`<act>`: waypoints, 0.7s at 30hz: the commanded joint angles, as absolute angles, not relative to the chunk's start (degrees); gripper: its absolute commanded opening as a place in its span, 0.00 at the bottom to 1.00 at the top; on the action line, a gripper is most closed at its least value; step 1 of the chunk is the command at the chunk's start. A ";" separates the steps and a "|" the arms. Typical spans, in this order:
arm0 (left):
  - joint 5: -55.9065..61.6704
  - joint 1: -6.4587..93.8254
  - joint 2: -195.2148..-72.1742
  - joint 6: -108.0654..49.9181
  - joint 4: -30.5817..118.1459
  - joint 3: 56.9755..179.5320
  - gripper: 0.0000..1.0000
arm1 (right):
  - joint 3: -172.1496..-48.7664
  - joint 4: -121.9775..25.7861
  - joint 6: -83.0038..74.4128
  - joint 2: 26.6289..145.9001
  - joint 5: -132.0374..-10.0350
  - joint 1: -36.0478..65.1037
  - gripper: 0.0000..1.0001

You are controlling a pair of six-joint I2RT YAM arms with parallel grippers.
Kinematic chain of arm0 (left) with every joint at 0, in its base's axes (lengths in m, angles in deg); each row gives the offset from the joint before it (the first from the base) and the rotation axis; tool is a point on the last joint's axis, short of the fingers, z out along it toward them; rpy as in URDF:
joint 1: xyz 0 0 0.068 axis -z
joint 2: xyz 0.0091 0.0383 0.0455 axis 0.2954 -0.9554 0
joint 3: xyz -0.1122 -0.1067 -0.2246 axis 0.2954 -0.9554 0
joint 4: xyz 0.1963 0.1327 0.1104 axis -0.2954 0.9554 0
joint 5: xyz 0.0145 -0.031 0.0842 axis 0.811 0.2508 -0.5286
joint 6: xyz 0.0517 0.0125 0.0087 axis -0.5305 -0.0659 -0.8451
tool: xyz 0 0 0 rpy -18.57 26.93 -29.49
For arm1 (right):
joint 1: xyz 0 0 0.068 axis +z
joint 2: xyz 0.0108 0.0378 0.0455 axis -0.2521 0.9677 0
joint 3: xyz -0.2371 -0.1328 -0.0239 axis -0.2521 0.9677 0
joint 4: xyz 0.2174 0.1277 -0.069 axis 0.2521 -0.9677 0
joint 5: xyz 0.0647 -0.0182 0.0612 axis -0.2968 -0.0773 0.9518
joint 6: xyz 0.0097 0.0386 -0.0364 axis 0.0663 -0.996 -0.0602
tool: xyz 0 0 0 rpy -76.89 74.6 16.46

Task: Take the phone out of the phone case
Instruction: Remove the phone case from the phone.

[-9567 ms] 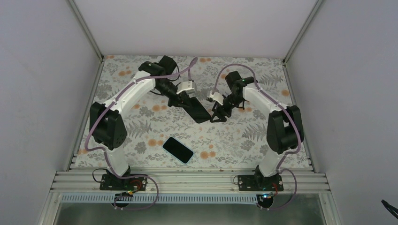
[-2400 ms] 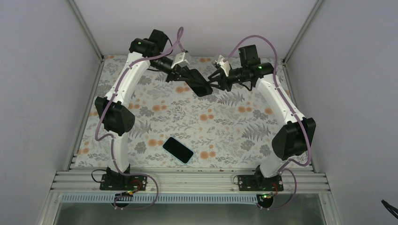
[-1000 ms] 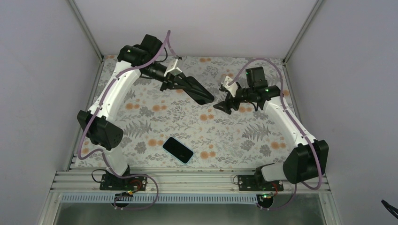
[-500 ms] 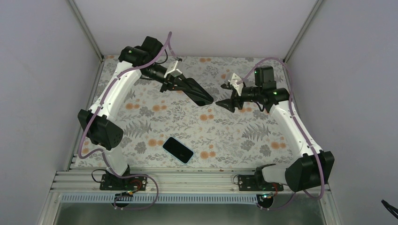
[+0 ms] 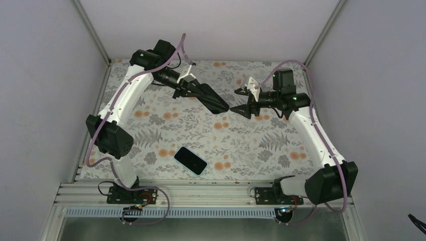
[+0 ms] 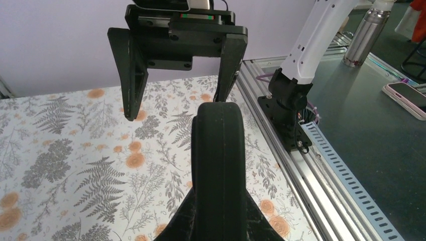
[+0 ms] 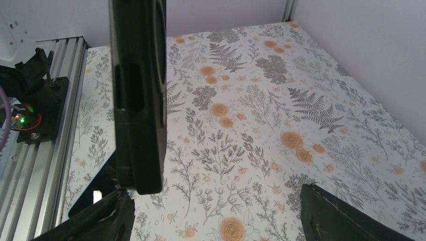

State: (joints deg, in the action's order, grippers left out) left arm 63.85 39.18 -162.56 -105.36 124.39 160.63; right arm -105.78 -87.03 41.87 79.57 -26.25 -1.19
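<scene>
The black phone (image 5: 190, 160) lies flat, screen up, on the floral table, near the front middle. My left gripper (image 5: 192, 91) is shut on the empty black phone case (image 5: 212, 99) and holds it in the air above the table's back middle. In the left wrist view the case (image 6: 217, 160) stands edge-on between my fingers. My right gripper (image 5: 237, 102) is open and empty, just right of the case's free end, not touching it. The right wrist view shows the case (image 7: 138, 95) hanging at the left, between and beyond my spread fingers (image 7: 341, 216).
The floral mat (image 5: 251, 145) covers the table inside white walls. An aluminium rail (image 5: 201, 193) runs along the front edge with both arm bases. The open right gripper (image 6: 178, 65) faces the left wrist camera.
My right gripper has let go of the case and drawn back to the right, open. My left gripper rose with the case. The phone has not moved.
</scene>
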 commanded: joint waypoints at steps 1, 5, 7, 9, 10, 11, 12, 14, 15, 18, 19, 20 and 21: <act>69.23 39.07 -163.05 -106.59 123.58 162.85 0.02 | -106.91 -87.47 42.20 80.22 -23.36 -1.34 0.81; 69.37 39.07 -163.24 -106.46 123.63 163.22 0.02 | -106.59 -87.32 42.25 80.57 -23.28 -1.41 0.81; 69.41 39.02 -163.29 -106.35 123.60 163.31 0.02 | -106.65 -87.80 42.60 80.95 -23.05 -1.41 0.80; 69.46 39.03 -163.31 -106.35 123.61 163.36 0.02 | -106.46 -88.17 42.98 81.25 -23.18 -1.40 0.79; 69.56 39.02 -163.27 -106.32 123.59 163.48 0.02 | -106.33 -88.07 43.05 81.31 -23.47 -1.34 0.79; 69.71 39.11 -163.17 -106.20 123.58 163.50 0.02 | -106.16 -87.68 42.97 81.42 -23.83 -1.35 0.79; 69.95 39.15 -163.11 -106.17 123.58 163.48 0.02 | -106.11 -87.50 42.89 81.46 -24.07 -1.40 0.79; 70.32 39.14 -162.84 -106.11 123.58 163.29 0.02 | -106.21 -87.15 42.49 81.46 -24.28 -1.35 0.79; 70.31 39.19 -162.68 -106.21 123.58 163.03 0.02 | -106.38 -87.09 42.31 81.49 -24.22 -1.41 0.79; 70.29 39.24 -162.47 -106.44 123.58 162.69 0.02 | -106.82 -87.06 42.02 81.57 -23.76 -1.41 0.78; 70.36 39.18 -162.51 -106.43 123.58 162.57 0.02 | -106.92 -87.10 41.99 81.62 -23.55 -1.41 0.78; 70.38 39.21 -162.50 -106.46 123.64 162.42 0.02 | -106.97 -87.13 41.98 81.80 -23.44 -1.37 0.78; 70.34 39.23 -162.55 -106.49 123.59 162.44 0.02 | -107.05 -87.22 41.98 81.91 -23.44 -1.41 0.78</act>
